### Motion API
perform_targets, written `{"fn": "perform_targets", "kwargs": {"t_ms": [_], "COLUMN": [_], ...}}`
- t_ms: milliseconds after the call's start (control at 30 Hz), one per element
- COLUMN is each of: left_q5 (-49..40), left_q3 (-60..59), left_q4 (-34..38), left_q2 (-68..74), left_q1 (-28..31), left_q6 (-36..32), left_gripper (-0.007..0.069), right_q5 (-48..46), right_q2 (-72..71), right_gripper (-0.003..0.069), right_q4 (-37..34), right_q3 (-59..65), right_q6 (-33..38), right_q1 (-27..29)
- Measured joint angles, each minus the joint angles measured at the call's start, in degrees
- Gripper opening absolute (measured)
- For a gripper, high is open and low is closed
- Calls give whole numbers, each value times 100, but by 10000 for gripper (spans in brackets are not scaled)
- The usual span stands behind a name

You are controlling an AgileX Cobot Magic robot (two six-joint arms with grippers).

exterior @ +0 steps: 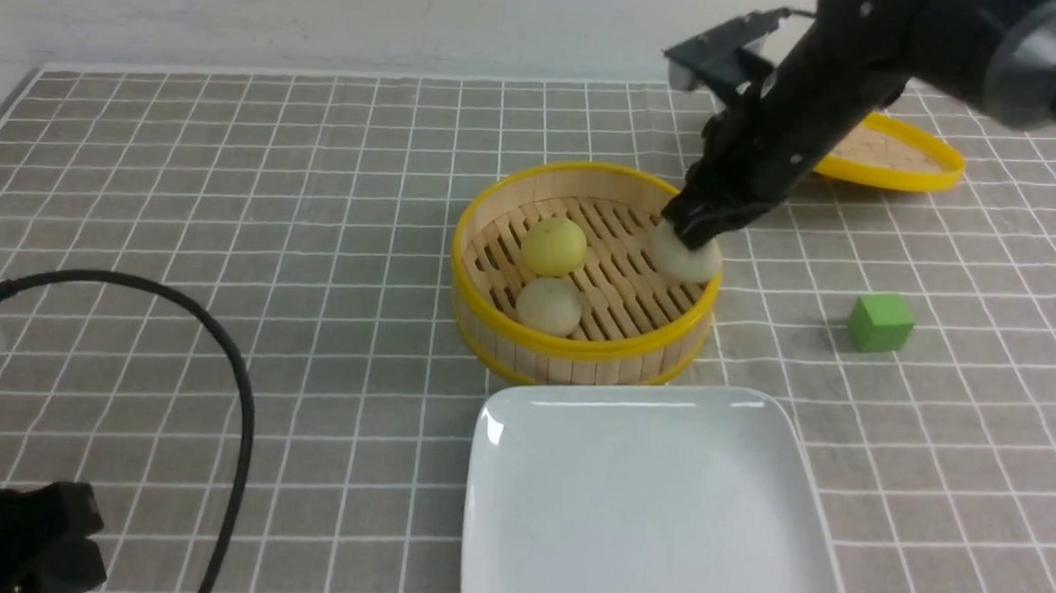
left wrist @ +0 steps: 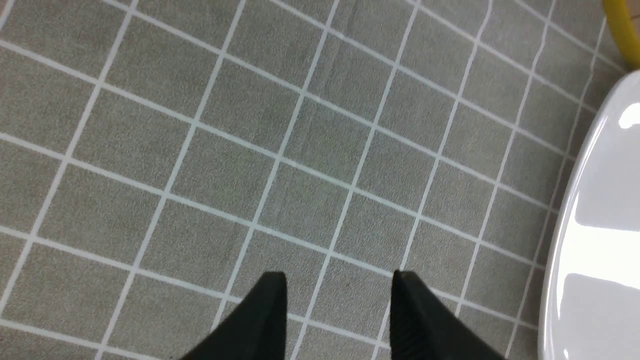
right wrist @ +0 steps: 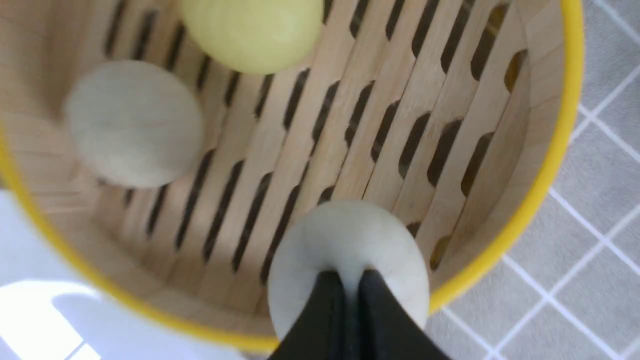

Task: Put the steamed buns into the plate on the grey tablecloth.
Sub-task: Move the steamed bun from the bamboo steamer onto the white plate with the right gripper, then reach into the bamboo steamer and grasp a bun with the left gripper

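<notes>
Three steamed buns are in a yellow-rimmed bamboo steamer on the grey tablecloth. A yellow-green bun and a pale bun rest on its slats. My right gripper is shut on the third, pale bun at the steamer's right rim; in the right wrist view the fingertips pinch into its top. The white square plate lies empty just in front of the steamer. My left gripper hangs open over bare cloth left of the plate.
A round yellow-rimmed lid lies at the back right behind my right arm. A green cube sits right of the steamer. A black cable loops over the cloth at the front left.
</notes>
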State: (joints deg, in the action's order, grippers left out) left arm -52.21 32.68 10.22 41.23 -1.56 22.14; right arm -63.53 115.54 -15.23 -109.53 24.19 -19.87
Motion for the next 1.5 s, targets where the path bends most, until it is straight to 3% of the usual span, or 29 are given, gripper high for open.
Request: {"fn": "perform_targets", "kwargs": {"t_ms": [100,233,367,467,567,733,833,933,1033,1167,1300,1500], "left_q5": [130,208,248,255,257,250,-23,-328,-963,-1197,-1155,-894], "left_q3": [0,5,5,5,5,11,242,576,1355,1899,2181,2943], "left_q4": [0,6,6,6,-20,-20,-20,-20,5,314,888,1686], "left_q2": [0,2,2,2,2,2,148,376,975,1680,2220,3488], "left_q1": [0,0,0,0,0,0,0,0,0,0,-50,-954], "left_q6": [31,49,55,55,-33,-136,-282,-531,-1161,-1776,-2144,-2612], "left_gripper": [314,314,314,314,314,314,291,256,136,15,2,3], "right_q5": [-498,-653,-689,-325,919,2112,1955,1577,785,243,-185,-670], "right_q2": [-532,-1402,-2007,-2102,-1986,-1542,-1474,-1520,-1902,-2655,-3263,-4564], "right_gripper": [18,21,22,29,50,147,245,268,202,31,-15,-14], "right_q4": [-44,-81,-71,-87,-105,-134,-164,-155,-93,128,313,460], "right_q3": [-55,440,2066,3301,4299,4828,4687,4467,3908,3563,3548,4109], "right_q6": [-230,-1185,-1781,-1874,-1948,-2308,-2259,-2117,-1958,-1915,-1942,-2023], "right_q1": [0,-28,-328,-629,-868,-963,-963,-963,-949,-920,-920,-920]}}
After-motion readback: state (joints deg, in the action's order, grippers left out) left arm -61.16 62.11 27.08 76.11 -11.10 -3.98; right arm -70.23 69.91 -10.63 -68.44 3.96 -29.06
